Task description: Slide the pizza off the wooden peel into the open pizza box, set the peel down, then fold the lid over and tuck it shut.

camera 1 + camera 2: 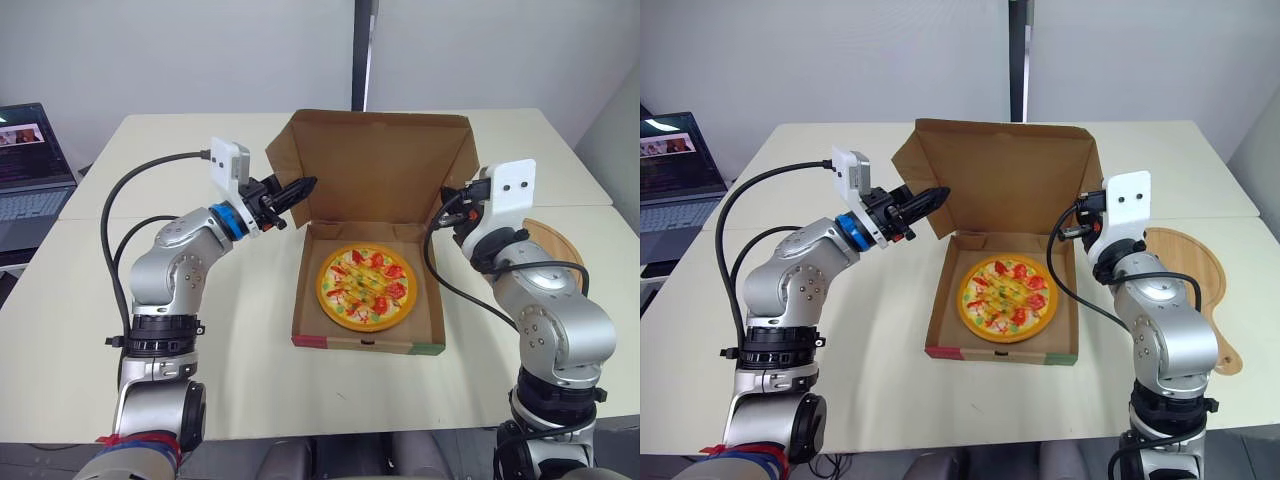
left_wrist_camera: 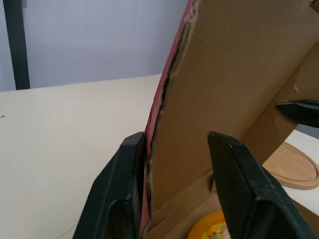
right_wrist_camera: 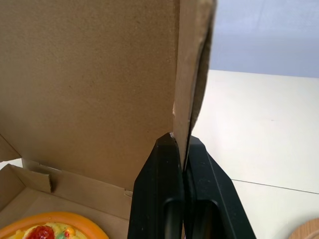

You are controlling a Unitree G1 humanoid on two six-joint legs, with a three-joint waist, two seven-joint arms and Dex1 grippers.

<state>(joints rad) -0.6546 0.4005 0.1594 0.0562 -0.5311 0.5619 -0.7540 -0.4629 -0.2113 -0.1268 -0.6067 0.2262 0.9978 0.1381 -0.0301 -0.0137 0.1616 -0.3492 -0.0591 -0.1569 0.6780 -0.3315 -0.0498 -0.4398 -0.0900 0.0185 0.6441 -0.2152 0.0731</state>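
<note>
Sitting on the cream counter (image 1: 150, 150), the pizza box (image 1: 370, 345) is lying open with the pizza (image 1: 366, 287) resting flat inside its tray. The lid (image 1: 380, 170) is standing upright at the back of the box, its brown inner face turning toward the camera. The left hand (image 1: 308, 186) is reaching in at the box's left side, its fingers spread moderately wide astride the lid's side flap; one finger is lying against the flap's red outer face while the other is standing apart from the inner face. The right hand (image 3: 182, 144) is pinching the lid's right edge, its two fingers closing tight on the cardboard. The wooden peel (image 1: 1185, 265) is lying flat on the counter just to the right of the box, partly behind the right arm. Seams are running across the counter on both sides of the box. A laptop (image 1: 30, 165) is glowing well to the box's left, and a pale wall (image 1: 150, 50) with a dark upright strip (image 1: 366, 55) is rising behind the box
</note>
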